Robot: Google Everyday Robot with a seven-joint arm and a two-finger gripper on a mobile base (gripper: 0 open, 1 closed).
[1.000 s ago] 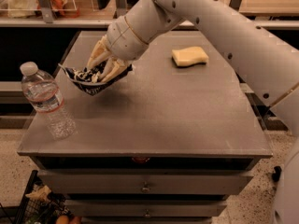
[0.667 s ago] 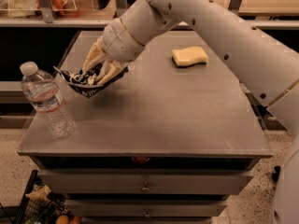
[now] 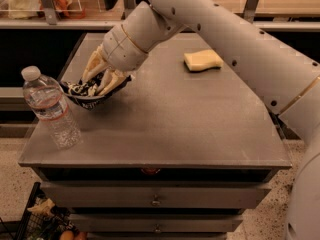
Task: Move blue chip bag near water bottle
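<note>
The blue chip bag (image 3: 86, 95) is a crumpled dark-blue foil bag with white patches, held in my gripper (image 3: 99, 79) above the left part of the table. The gripper's pale fingers (image 3: 93, 64) are starting to open on the bag from above. The water bottle (image 3: 50, 109), clear with a white cap and a thin red-and-white band, stands upright near the table's front left corner. The bag hangs just right of the bottle's upper part, close to it, with no gap showing between them.
A pale yellow sponge (image 3: 202, 60) lies at the back right of the grey table (image 3: 180, 129). Drawers sit below the table front. A wire basket (image 3: 40, 219) stands on the floor at the lower left. Shelving runs behind the table.
My gripper has carried the bag a little further left and down, closer to the bottle. The bottle and the sponge have not moved.
</note>
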